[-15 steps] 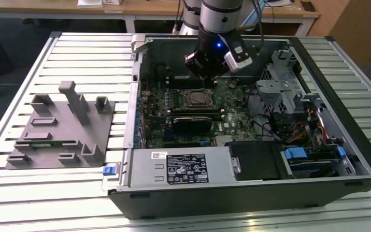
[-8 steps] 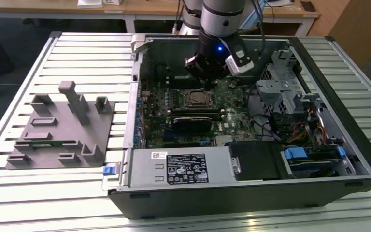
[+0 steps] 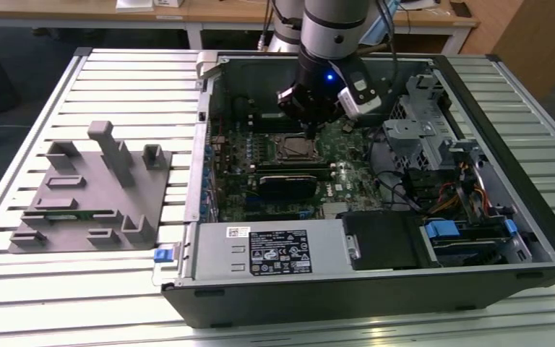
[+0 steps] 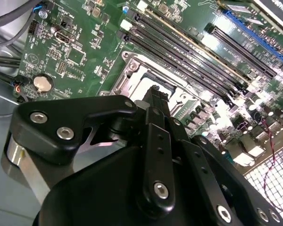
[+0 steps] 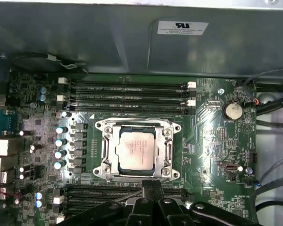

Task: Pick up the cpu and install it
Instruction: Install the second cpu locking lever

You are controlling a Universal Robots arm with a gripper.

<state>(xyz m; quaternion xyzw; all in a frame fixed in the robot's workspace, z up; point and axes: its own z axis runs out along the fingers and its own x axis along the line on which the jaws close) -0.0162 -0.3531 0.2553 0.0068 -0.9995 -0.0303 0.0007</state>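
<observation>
The arm point(image 3: 334, 29) comes down near-vertical from above, wrist pointing straight down with a blue light lit on it. The gripper point(image 3: 313, 129) hangs low, its black fingers point(image 5: 152, 190) pressed together with no gap, nothing between them.

Matt silvery metal cpu point(image 5: 137, 149), glossy black gripper point(image 5: 152, 189), seemingly grey plastic fixture point(image 3: 89, 195)

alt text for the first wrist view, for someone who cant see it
The cpu sits in the motherboard socket, its metal frame around it, with the gripper just beside the socket. Memory slots run along the socket's far side.
</observation>
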